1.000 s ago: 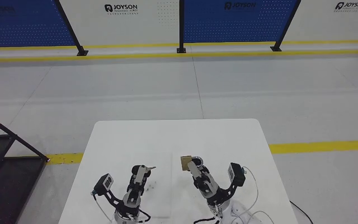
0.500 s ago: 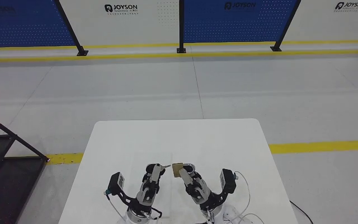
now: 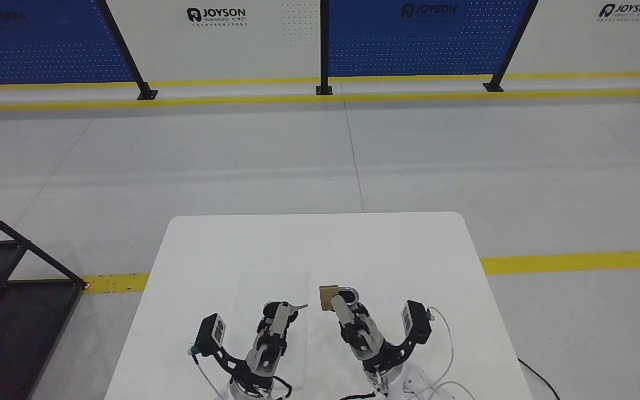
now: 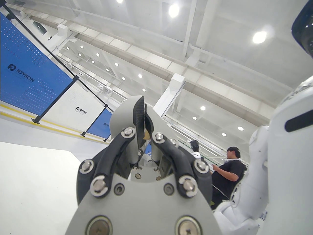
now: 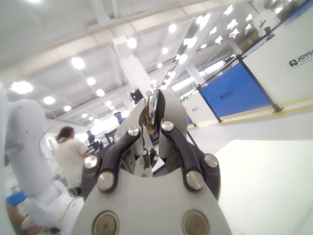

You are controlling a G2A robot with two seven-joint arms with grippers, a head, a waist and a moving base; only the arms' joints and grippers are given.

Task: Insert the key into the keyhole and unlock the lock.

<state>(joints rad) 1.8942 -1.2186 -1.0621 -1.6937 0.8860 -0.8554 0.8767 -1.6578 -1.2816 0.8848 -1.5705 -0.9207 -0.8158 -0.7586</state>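
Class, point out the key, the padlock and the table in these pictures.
key point(image 3: 299, 306): top view, on its protruding blade.
padlock point(image 3: 329, 296): top view, on its brass body.
table point(image 3: 300, 245): top view, on its bare white top.

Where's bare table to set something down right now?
The far half of the table, from its far edge to the lock, is bare, as are the strips along both side edges. Crowded: the near centre, where the left gripper holds the key close to the lock in the right gripper.
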